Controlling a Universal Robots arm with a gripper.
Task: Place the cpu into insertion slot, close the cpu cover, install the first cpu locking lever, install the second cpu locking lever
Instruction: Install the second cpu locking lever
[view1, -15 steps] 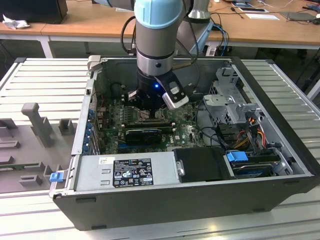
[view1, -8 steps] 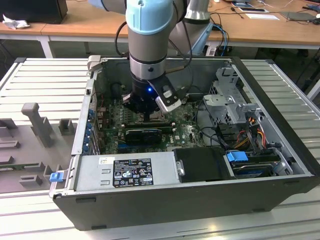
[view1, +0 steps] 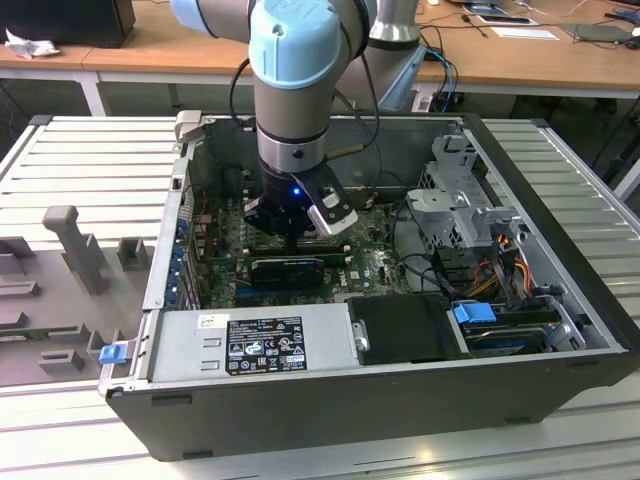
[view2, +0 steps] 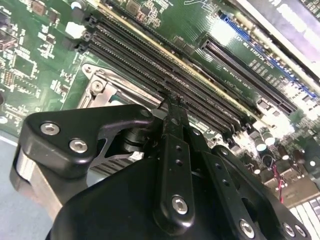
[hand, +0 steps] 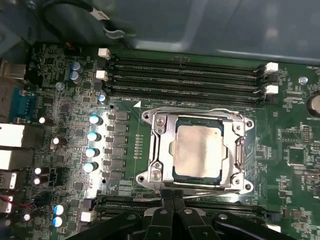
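In the first wrist view the pale square cpu lies flat in the insertion slot on the green motherboard. The silver cpu cover lies down around it, its window showing the cpu. One wire locking lever runs along the side by the RAM slots, another along the opposite side. My gripper is shut, its tips right at that second lever's edge of the socket; I cannot tell if they touch it. In the second wrist view the gripper hangs over the socket's corner.
The exterior view has the arm reaching down into an open computer case. A power supply sits along the near wall, and drive cages with cables are at the exterior view's right. Long black RAM slots border the socket.
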